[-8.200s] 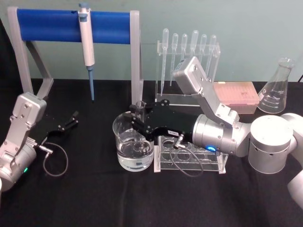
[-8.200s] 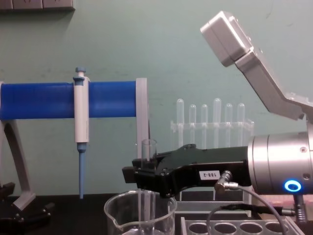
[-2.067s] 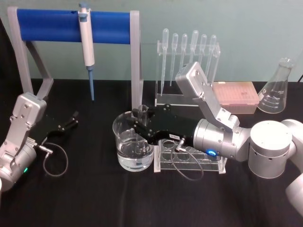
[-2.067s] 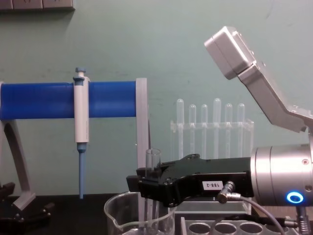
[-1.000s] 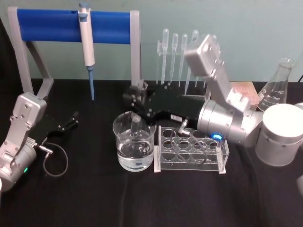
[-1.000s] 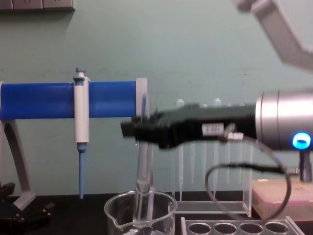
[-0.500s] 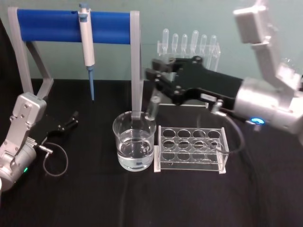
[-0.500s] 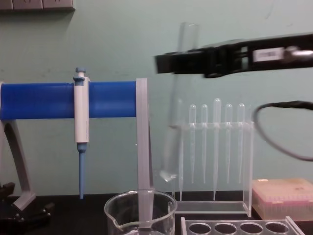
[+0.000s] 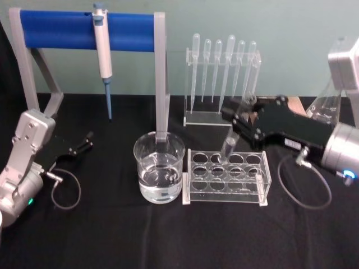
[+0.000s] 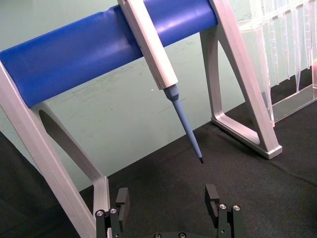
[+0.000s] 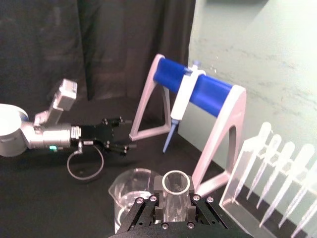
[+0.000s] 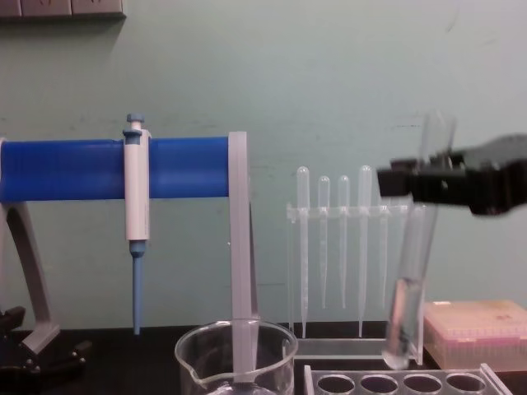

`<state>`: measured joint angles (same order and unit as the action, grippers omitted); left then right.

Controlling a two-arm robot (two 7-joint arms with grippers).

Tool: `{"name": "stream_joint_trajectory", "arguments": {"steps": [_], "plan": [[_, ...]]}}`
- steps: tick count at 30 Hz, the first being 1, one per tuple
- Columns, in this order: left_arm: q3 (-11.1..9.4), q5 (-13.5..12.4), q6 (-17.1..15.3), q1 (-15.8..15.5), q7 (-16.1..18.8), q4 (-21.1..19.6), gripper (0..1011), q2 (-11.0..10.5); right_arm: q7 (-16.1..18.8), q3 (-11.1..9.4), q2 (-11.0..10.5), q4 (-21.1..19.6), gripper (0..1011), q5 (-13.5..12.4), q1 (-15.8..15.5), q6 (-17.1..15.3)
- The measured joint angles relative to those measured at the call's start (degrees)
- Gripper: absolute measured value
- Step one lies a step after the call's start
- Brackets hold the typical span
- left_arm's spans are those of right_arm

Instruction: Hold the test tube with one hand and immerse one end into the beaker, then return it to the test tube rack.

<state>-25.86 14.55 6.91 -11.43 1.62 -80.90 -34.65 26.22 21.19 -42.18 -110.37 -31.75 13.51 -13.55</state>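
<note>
The right claw (image 9: 242, 120) is clamped on the test tube (image 12: 414, 271), gripping it near its upper end so the flared rim sticks up above the black fingers (image 12: 428, 185). The tube hangs slightly tilted, clear of the beaker (image 9: 159, 166), with its rounded bottom in the air just above the clear tube rack (image 9: 226, 177) that sits beside the beaker on the counter (image 9: 112, 224). From the chest view the tube's lower end seems to hold a little liquid, though I can't be sure. In the right wrist view the open mouth of the tube (image 11: 177, 184) sits squarely between the claw's two sides, with the beaker (image 11: 132, 194) below and off to one side.

The beaker stands upright on the black counter with water in its lower part, its spout visible in the chest view (image 12: 235, 362). Behind the rack is a clear stand of plastic pipettes (image 9: 222, 73) hanging in a row. A blue-barred frame (image 9: 87, 31) stands at the back left with a pipettor (image 9: 102, 56) hooked over it, tip pointing down. A glass flask (image 9: 325, 106) stands at the far right, partly behind the right arm.

The left claw (image 9: 83, 143) rests low near the counter on the left, well apart from the beaker, its fingers (image 10: 212, 196) spread and holding nothing.
</note>
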Motion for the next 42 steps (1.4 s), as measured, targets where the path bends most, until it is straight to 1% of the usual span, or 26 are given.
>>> {"name": "stream_joint_trajectory", "arguments": {"steps": [5,11,25,31,42], "plan": [[0.00,0.00,0.00,0.00,0.00,0.00,1000,0.00,0.15,0.04,-0.20,1.22,224,0.50,-1.35,1.52],[0.00,0.00,0.00,0.00,0.00,0.00,1000,0.00,0.48,0.42,0.46,2.80,224,1.12,-1.88,2.54],[0.00,0.00,0.00,0.00,0.00,0.00,1000,0.00,0.89,1.95,3.19,6.02,223,3.70,-0.17,3.29],[0.00,0.00,0.00,0.00,0.00,0.00,1000,0.00,1.25,2.54,4.13,7.15,224,4.21,0.27,3.28],[0.00,0.00,0.00,0.00,0.00,0.00,1000,0.00,1.60,2.95,4.90,8.71,224,4.68,0.15,3.28]]}}
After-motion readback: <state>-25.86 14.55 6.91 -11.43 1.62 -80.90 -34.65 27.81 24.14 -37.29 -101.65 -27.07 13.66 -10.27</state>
